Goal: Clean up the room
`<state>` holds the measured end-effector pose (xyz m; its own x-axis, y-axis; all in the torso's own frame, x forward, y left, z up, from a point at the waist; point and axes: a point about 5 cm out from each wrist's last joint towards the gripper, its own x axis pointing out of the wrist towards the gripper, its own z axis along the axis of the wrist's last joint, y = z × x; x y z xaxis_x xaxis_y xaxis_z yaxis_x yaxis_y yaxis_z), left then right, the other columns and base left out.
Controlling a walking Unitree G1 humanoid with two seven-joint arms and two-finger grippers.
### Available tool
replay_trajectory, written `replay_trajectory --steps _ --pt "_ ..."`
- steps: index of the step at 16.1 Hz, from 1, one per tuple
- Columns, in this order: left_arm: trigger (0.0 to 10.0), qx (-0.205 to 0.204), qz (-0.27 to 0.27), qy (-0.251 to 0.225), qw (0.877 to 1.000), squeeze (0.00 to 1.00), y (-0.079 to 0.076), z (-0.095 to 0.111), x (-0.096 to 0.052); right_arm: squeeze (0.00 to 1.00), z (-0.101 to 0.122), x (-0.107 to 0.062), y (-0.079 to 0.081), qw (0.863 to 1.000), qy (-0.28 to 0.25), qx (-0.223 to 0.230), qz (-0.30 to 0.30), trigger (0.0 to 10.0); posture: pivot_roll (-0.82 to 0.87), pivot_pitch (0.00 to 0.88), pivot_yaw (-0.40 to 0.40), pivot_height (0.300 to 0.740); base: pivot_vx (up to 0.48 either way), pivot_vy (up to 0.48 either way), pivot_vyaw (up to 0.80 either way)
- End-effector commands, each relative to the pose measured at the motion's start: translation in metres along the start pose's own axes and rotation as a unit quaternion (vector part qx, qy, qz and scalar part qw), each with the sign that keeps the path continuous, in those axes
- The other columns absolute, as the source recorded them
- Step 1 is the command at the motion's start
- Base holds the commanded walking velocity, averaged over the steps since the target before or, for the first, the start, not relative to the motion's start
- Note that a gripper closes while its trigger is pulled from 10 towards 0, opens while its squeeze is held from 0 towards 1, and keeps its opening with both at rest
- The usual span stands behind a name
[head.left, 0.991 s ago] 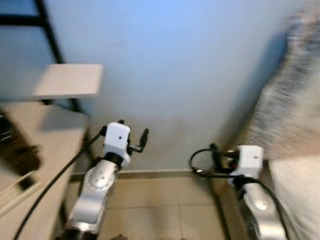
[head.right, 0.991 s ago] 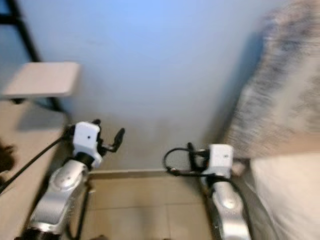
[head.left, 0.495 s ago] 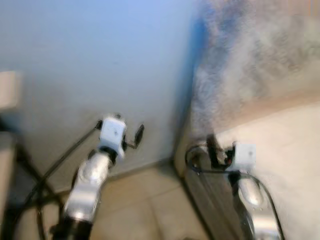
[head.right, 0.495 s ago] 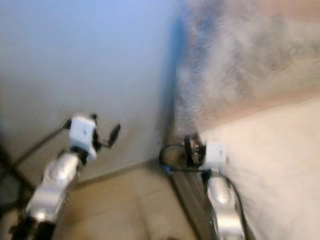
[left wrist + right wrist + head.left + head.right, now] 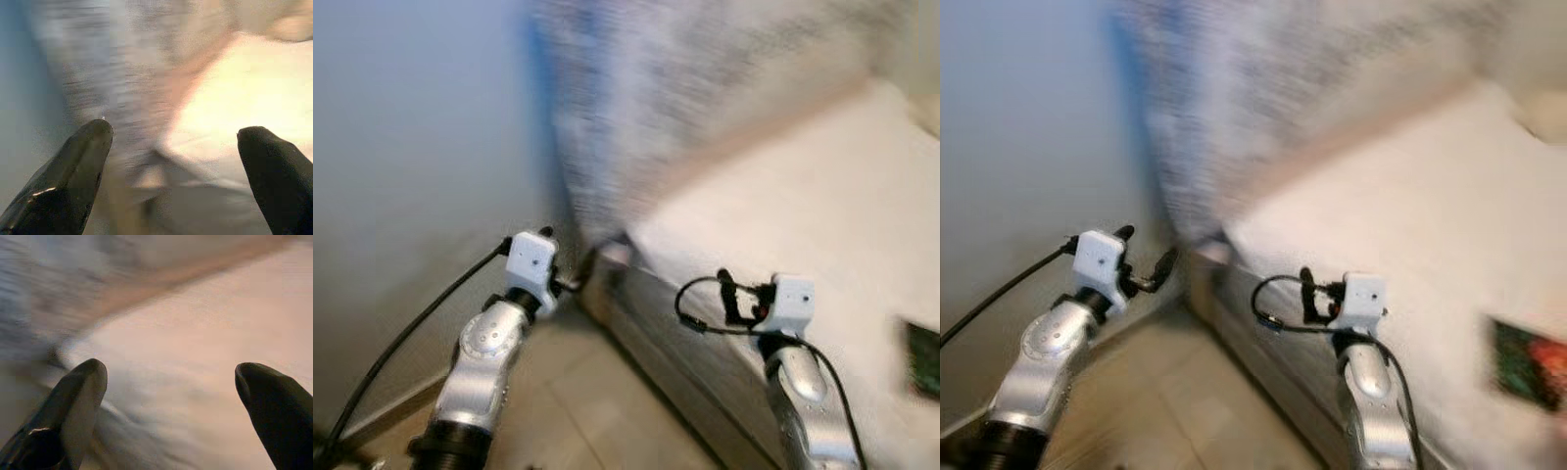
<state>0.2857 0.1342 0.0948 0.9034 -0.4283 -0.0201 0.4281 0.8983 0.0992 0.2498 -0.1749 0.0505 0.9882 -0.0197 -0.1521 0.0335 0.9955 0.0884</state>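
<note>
Blue-grey wall (image 5: 411, 176) is seen at the left, blurred. Both grippers are held up with fingers spread, nothing between them: the left gripper (image 5: 176, 166) before the bed's corner, the right gripper (image 5: 171, 396) over the pale mattress (image 5: 803, 196). A dark flat object (image 5: 1528, 364), too blurred to identify, lies on the mattress at far right.
</note>
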Motion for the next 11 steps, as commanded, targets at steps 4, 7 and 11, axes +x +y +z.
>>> replay_trajectory --steps 4,7,11 --pt "10.0 0.004 -0.003 0.006 1.0 0.0 0.001 -0.0052 -0.0065 0.0 -0.0022 -0.0014 -0.0051 1.0 0.003 -0.018 -0.004 10.0 0.12 0.0 -0.045 0.74 0.0 -0.438 -0.79" --pt "10.0 0.006 0.006 0.006 1.0 0.0 0.0014 -0.0068 -0.0085 0.0 -0.0046 -0.0006 -0.0057 1.0 0.006 -0.021 -0.001 10.0 0.13 0.0 -0.056 0.74 0.0 -0.411 -0.78" --pt "10.0 -0.008 0.029 -0.002 1.0 0.0 0.0076 -0.0076 -0.0115 0.0 -0.0013 0.0028 -0.0074 1.0 -0.005 -0.027 0.0 10.0 0.13 0.0 -0.065 0.74 0.0 -0.457 -0.77"
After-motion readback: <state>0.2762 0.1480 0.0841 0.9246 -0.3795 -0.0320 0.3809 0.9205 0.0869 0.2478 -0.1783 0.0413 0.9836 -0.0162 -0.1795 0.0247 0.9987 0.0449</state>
